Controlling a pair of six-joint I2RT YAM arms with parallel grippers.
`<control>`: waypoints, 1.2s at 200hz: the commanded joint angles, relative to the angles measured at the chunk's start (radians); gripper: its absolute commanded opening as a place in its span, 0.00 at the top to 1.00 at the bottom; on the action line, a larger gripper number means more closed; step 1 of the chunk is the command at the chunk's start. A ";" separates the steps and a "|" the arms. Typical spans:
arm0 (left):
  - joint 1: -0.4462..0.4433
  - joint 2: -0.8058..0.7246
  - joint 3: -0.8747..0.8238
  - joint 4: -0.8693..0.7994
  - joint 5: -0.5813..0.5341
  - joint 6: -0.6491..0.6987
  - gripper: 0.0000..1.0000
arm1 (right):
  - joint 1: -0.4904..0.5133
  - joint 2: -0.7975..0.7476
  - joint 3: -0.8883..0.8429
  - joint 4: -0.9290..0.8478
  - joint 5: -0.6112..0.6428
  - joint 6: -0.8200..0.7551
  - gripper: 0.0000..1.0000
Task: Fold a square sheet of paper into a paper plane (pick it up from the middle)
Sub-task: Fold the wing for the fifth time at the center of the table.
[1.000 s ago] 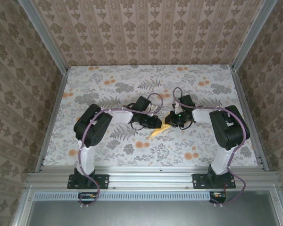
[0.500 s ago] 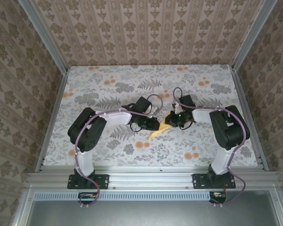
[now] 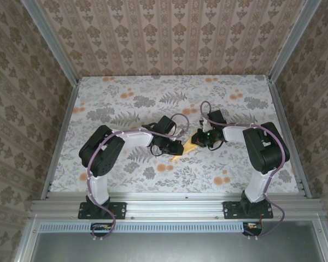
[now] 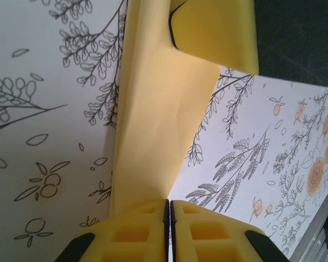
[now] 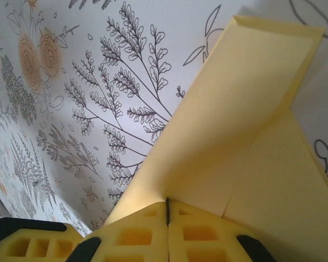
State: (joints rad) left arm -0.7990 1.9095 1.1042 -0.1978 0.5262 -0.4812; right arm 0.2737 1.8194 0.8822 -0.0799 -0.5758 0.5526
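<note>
The square sheet of paper, yellow and partly folded into layered flaps, hangs between my two grippers just above the flowered cloth at mid-table. My left gripper is shut on one end of it. In the left wrist view the paper rises from the closed yellow pads and curls over at the top. My right gripper is shut on the other end. In the right wrist view the paper fans up from the closed pads, with a folded edge and a crease showing.
The white flower-print cloth covers the whole table. Aluminium rails run along the near edge and sides, and patterned walls enclose the space. Both arms bend inward, with their elbows at the table's near left and near right.
The left arm's elbow swung left and lower, and its gripper slid slightly nearer and left over the paper. The right gripper stayed put. Less of the paper's lower tip shows.
</note>
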 commanded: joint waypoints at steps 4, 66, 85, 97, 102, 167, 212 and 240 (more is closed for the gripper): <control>-0.003 0.018 -0.018 -0.015 0.007 0.023 0.88 | 0.001 0.039 -0.013 -0.070 0.056 -0.020 0.92; -0.009 0.042 -0.014 0.011 0.015 0.010 0.87 | 0.001 0.047 -0.014 -0.066 0.057 -0.016 0.92; -0.012 0.046 -0.015 0.017 0.015 0.005 0.87 | 0.001 0.047 -0.017 -0.060 0.056 -0.013 0.92; -0.014 0.051 -0.019 0.021 0.014 0.005 0.87 | -0.001 0.046 -0.017 -0.055 0.053 -0.011 0.92; -0.014 0.055 -0.019 0.021 0.014 0.004 0.87 | 0.000 0.045 -0.017 -0.054 0.051 -0.010 0.92; -0.009 0.088 -0.055 0.034 0.012 0.009 0.88 | 0.002 -0.037 -0.039 0.026 -0.023 0.039 0.89; 0.000 0.088 -0.075 0.034 -0.002 0.018 0.88 | 0.012 -0.109 -0.094 0.136 -0.077 0.143 0.86; 0.002 0.089 -0.084 0.041 -0.003 0.021 0.88 | 0.048 -0.148 -0.147 0.233 -0.063 0.237 0.87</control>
State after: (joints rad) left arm -0.7959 1.9385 1.0679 -0.1104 0.5659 -0.4808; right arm 0.2893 1.7210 0.7792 0.0444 -0.6189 0.6857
